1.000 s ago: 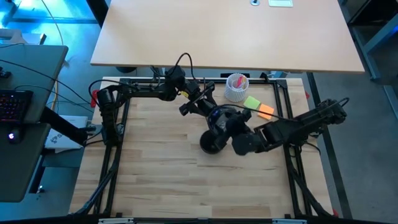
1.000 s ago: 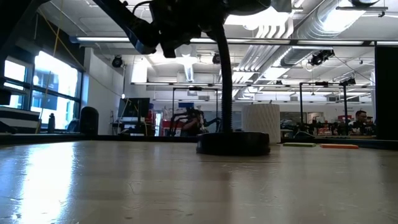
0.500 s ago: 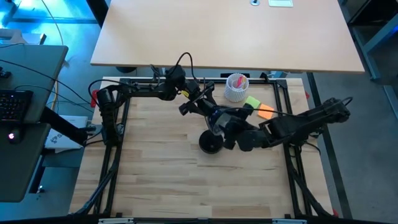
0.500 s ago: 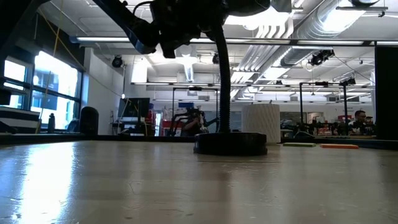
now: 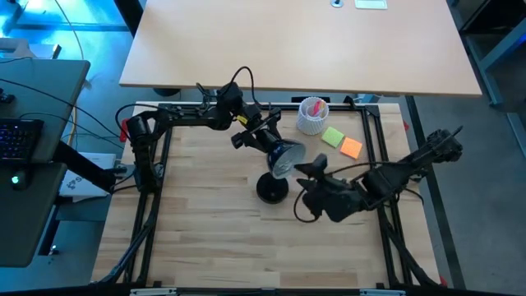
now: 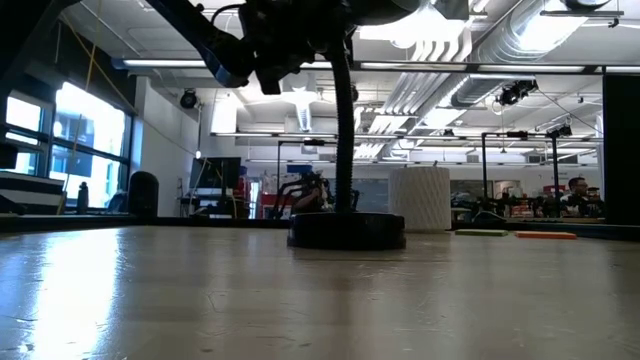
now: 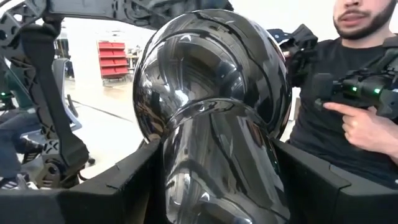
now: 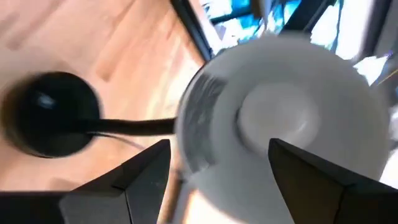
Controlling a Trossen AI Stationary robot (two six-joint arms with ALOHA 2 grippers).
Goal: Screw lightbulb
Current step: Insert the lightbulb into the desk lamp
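The black desk lamp stands on its round base point(image 5: 273, 189) point(image 6: 345, 230), and its thin stem point(image 6: 345, 130) rises to the glossy head point(image 5: 283, 154) point(image 7: 211, 81). My left gripper point(image 5: 265, 141) point(image 7: 217, 168) is shut on that head. The head's white inside point(image 8: 280, 118) faces my right gripper, and the lightbulb point(image 8: 270, 118) shows as a blurred white round in its middle. My right gripper point(image 5: 311, 173) point(image 8: 217, 152) stands open a short way off the head's mouth, with nothing between its fingers. My left gripper has the narrower rear part of the lamp head point(image 7: 217, 180) between its two fingers point(image 7: 124, 180), one on each side. The fingers come about level from the table's far left. The head is held high above the table, and the lamp's base rests on the wood.
A white ribbed cup point(image 5: 312, 115) point(image 6: 420, 197) stands at the far edge, with a green note point(image 5: 333, 136) and an orange note point(image 5: 351, 148) lying beside it. A person point(image 7: 348, 93) sits beyond the table. Bare wood stretches toward the near edge point(image 5: 246, 247).
My right gripper has drawn back from the lamp head toward the table's near edge and rolled about its own axis, so the head's white mouth now shows. The lamp's base has slid a little toward the table's left.
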